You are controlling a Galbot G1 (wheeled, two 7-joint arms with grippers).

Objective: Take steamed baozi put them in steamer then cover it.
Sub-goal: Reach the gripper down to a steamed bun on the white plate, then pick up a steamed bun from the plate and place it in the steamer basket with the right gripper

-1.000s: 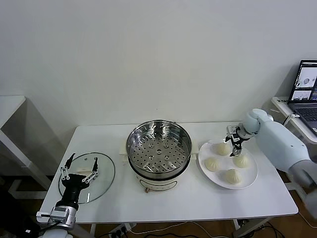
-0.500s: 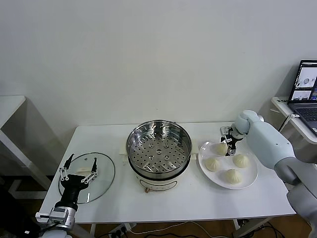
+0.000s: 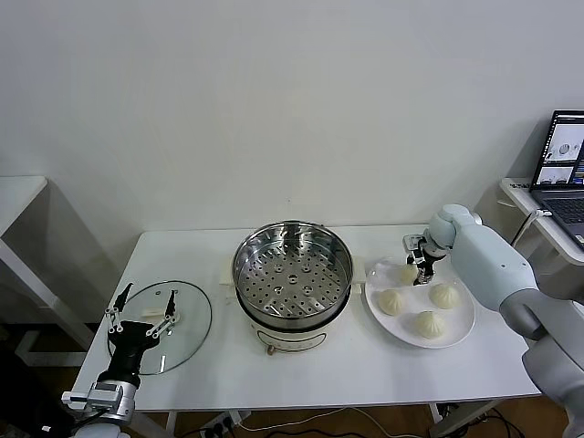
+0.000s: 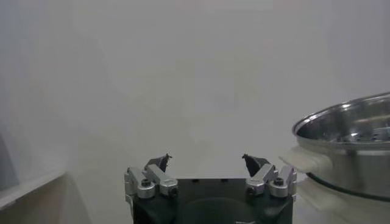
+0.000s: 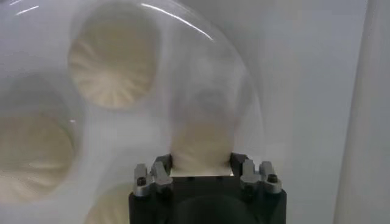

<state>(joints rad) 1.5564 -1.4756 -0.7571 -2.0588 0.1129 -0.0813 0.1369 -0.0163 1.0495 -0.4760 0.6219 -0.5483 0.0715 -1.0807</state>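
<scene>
Four baozi on one white plate (image 3: 461, 333), right of the steamer (image 3: 293, 271). Right gripper (image 3: 422, 269) down at the plate's far edge, jaws pinching the far bun (image 5: 201, 149); three others (image 3: 427, 323) loose nearby. Steamer uncovered, tray bare. One glass lid (image 3: 187, 328) flat at table's left, left gripper (image 3: 141, 317) above it, jaws spread, holding nothing. One laptop (image 3: 563, 169) far right

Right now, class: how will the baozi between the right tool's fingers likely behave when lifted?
The baozi looks puffy and pleated, so it is probably soft and would dent under a hard squeeze. It seems light for its size. The right tool grips its sides, so its rounded shape might slip.
</scene>
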